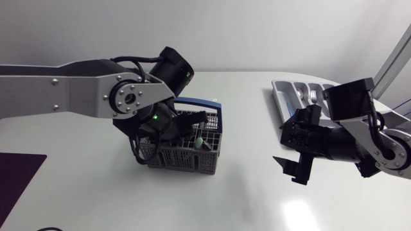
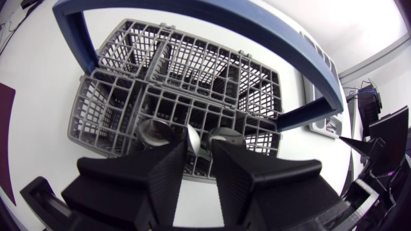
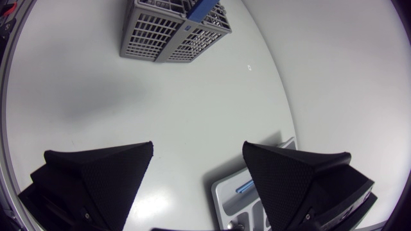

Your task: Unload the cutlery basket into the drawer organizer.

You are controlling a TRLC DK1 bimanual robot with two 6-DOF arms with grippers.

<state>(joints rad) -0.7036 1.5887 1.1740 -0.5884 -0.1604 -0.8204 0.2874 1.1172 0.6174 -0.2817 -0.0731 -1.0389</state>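
The grey cutlery basket (image 1: 186, 157) with a blue handle (image 1: 199, 102) stands mid-table. My left gripper (image 1: 185, 131) reaches down into it from above. In the left wrist view the left gripper (image 2: 199, 149) is open by a narrow gap, and the pale green end of a handle stands between its tips, against one finger. Two spoon bowls (image 2: 154, 131) flank it. The green-handled piece (image 1: 200, 142) pokes up in the basket. The grey drawer organizer (image 1: 286, 96) lies at the far right. My right gripper (image 1: 293, 168) hangs wide open and empty in front of it.
A dark purple mat (image 1: 16, 179) lies at the table's left edge. In the right wrist view the basket (image 3: 168, 29) is far ahead of the right gripper (image 3: 198, 154), with bare white table between, and the organizer's corner (image 3: 241, 191) sits beside one finger.
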